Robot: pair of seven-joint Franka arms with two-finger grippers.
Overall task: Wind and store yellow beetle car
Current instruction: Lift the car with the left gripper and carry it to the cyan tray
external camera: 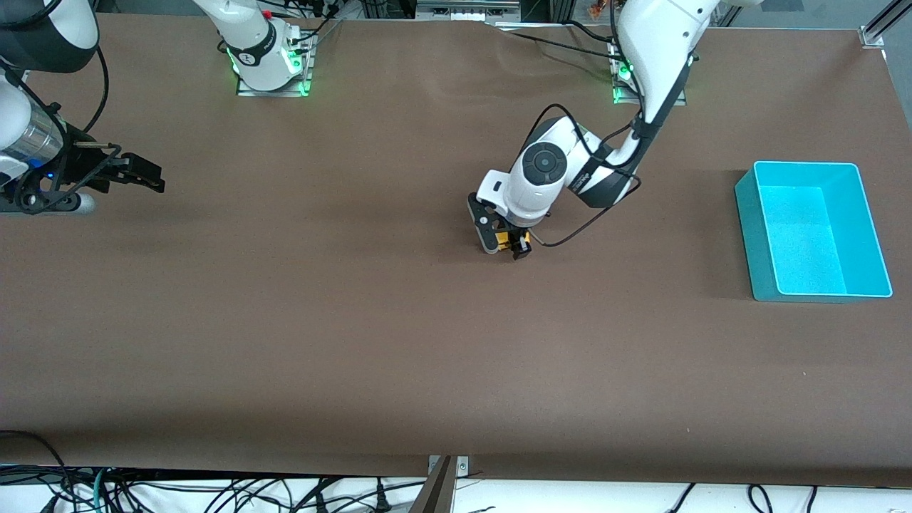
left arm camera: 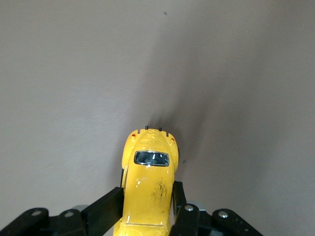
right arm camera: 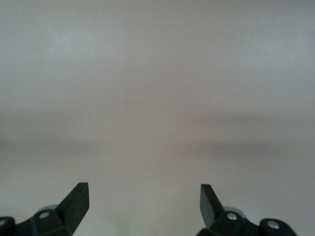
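The yellow beetle car (external camera: 510, 239) sits low at the brown table near its middle, between the fingers of my left gripper (external camera: 507, 244). In the left wrist view the car (left arm camera: 150, 169) has a dark window and a rounded body, and the black fingers (left arm camera: 104, 205) press on both its sides; the left gripper (left arm camera: 144, 200) is shut on it. My right gripper (external camera: 147, 175) waits over the right arm's end of the table, open and empty. The right wrist view shows its gripper (right arm camera: 144, 196) over bare table.
An empty teal bin (external camera: 745, 235) stands toward the left arm's end of the table. Both arm bases (external camera: 274, 68) stand along the table's edge farthest from the front camera. Cables hang below the table's near edge.
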